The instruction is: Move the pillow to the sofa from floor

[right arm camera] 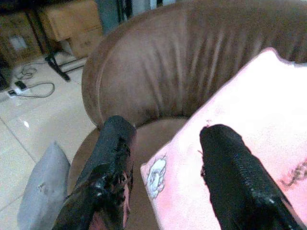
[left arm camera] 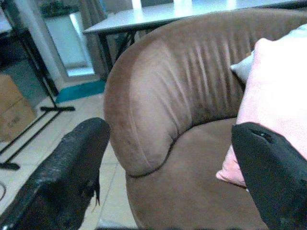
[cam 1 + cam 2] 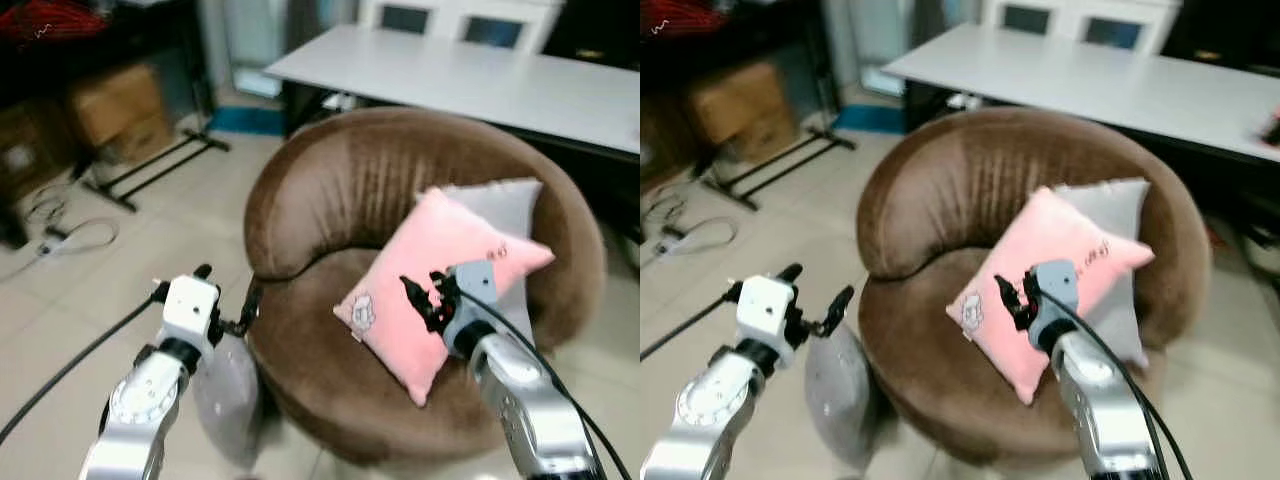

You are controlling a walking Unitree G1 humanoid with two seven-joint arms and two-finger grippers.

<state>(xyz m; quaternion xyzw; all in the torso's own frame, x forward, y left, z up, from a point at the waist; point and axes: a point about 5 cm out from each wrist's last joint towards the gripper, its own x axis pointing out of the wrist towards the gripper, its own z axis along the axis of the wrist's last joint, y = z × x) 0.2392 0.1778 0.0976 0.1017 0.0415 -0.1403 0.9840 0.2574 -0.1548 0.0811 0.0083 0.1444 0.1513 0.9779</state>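
A grey pillow (image 3: 228, 395) stands on the floor, leaning against the left side of the round brown sofa (image 3: 340, 190). My left gripper (image 3: 228, 295) hovers open high above and short of that pillow, beside the sofa's edge, and nothing is between its fingers (image 2: 72, 167). On the seat a pink pillow (image 3: 440, 270) leans against a pale grey pillow (image 3: 505, 205). My right gripper (image 3: 425, 295) is open in front of the pink pillow's lower part. The right wrist view shows its fingers (image 1: 110, 167) spread over the pink pillow's corner, and the floor pillow (image 1: 45, 191) beyond.
A white table (image 3: 480, 80) stands close behind the sofa. Cardboard boxes (image 3: 115, 105) and a black rack base (image 3: 150, 170) are at the far left, with cables (image 3: 70, 235) on the tiled floor. Open tiles lie left of the sofa.
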